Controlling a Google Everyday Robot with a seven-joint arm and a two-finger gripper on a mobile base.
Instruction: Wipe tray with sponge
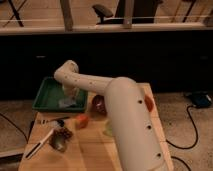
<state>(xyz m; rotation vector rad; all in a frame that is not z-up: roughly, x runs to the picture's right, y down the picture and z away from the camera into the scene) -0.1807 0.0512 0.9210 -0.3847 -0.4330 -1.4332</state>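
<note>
The green tray point(46, 95) lies at the back left of the wooden table. Inside it, near its front right corner, is the grey-blue sponge point(67, 104). My white arm bends over the tray and comes down from above. My gripper point(70, 96) sits right on top of the sponge, shut on it and pressing it to the tray floor. The arm's wrist hides most of the fingers.
A reddish-brown bowl point(99, 104) stands just right of the tray. A small orange object point(81, 121) lies in front of it. A metal cup point(60, 141) and a white-handled utensil point(39, 145) are at the front left. My arm covers the table's right half.
</note>
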